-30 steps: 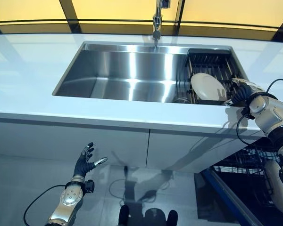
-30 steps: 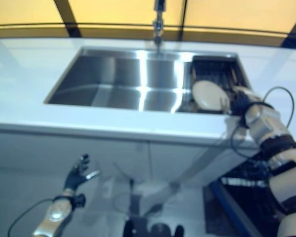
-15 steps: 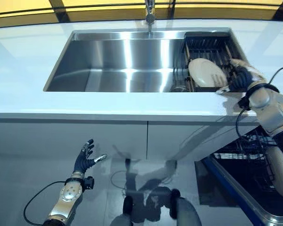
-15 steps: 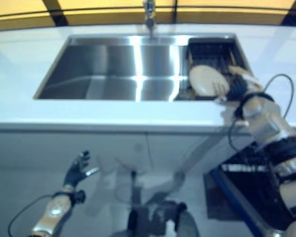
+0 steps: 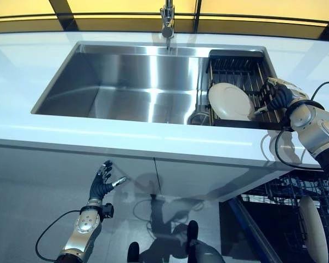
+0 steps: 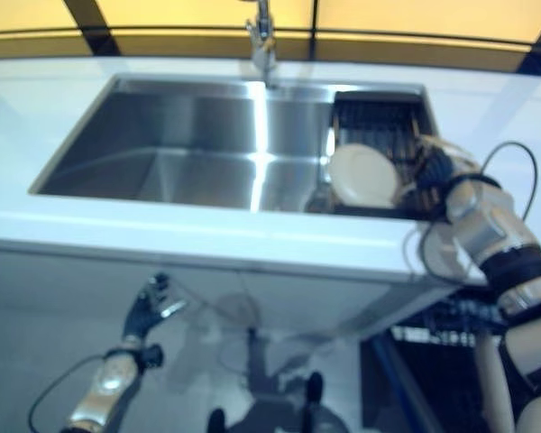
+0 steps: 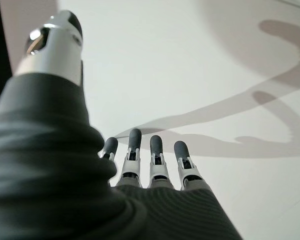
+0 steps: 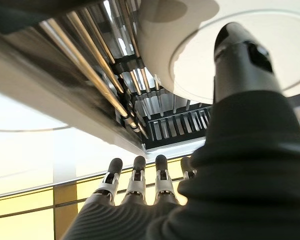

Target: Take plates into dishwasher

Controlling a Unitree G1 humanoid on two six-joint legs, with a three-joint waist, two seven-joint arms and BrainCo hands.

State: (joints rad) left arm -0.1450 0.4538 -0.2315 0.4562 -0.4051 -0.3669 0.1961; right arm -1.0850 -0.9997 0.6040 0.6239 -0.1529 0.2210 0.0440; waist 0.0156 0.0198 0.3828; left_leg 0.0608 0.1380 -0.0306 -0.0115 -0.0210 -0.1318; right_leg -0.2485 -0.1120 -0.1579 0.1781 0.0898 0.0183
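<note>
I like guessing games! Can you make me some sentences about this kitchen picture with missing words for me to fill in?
1. The white plate leans in the black rack at the ____ end of the sink.
2. The robot's ____ hand is up by the plate, fingers straight.
3. The left hand hangs low in front of the cabinets and holds ____.
4. The faucet stands behind the ____.

Missing words: right; right; nothing; sink
</note>
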